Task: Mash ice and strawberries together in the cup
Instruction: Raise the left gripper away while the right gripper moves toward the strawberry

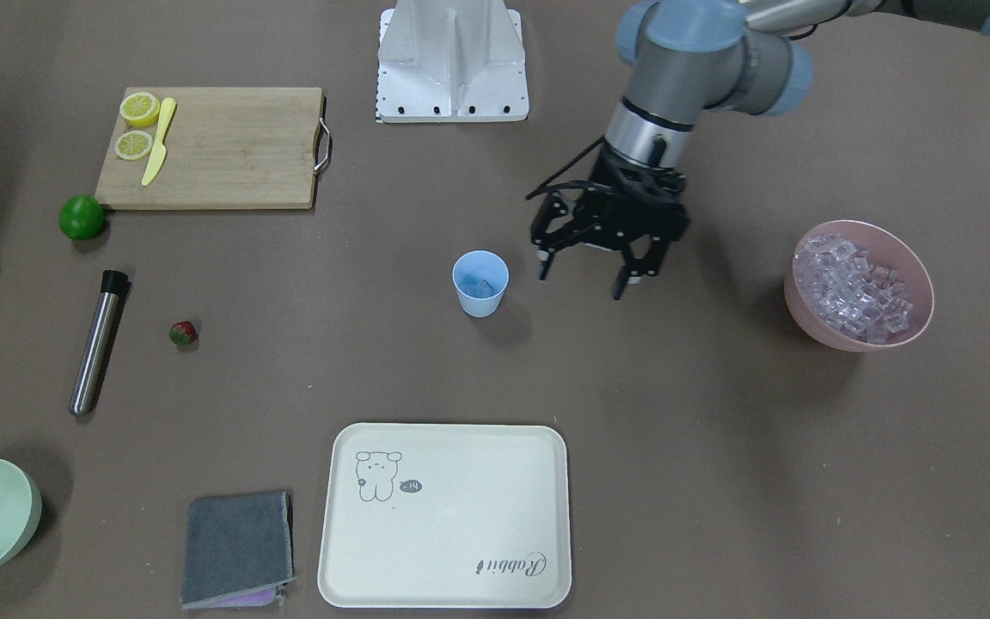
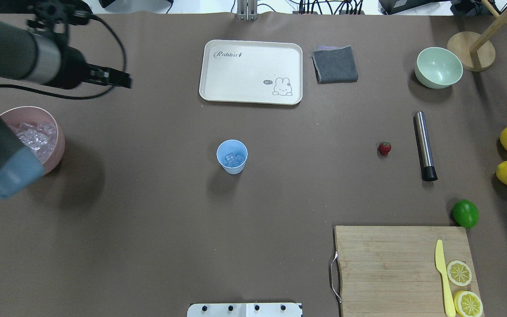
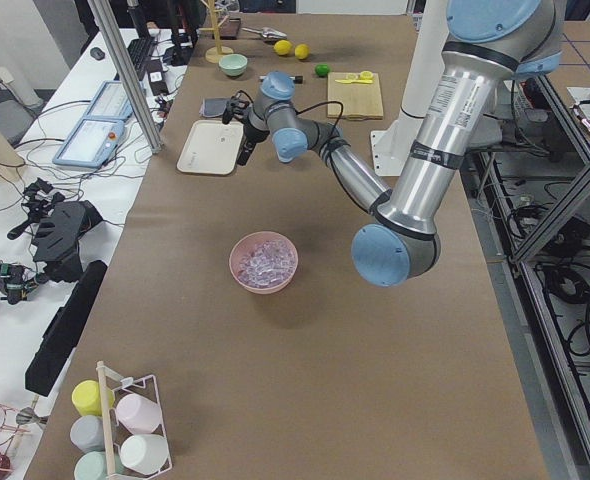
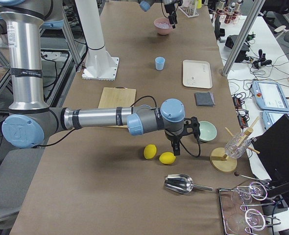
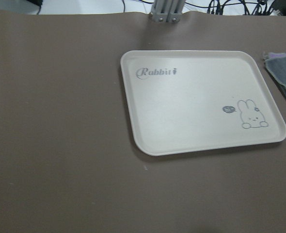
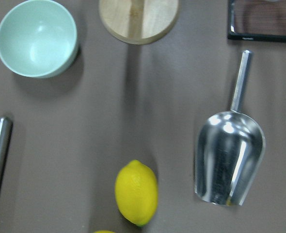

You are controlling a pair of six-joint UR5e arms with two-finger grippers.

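Several ice (image 2: 234,159) cubes lie in the cup (image 2: 232,170); overhead, strawberry (image 2: 384,148) at its three o'clock. Left jaws gape empty; right jaws, the same.

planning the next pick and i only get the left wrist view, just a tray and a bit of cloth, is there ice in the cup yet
Observer: Yes, the light-blue cup holds a few ice cubes.
Operator: and the strawberry
Observer: The strawberry lies outside the cup, off towards the metal cylinder.
Operator: left gripper holding anything
Observer: No, the left gripper hangs open and empty between the cup and the pink bowl.
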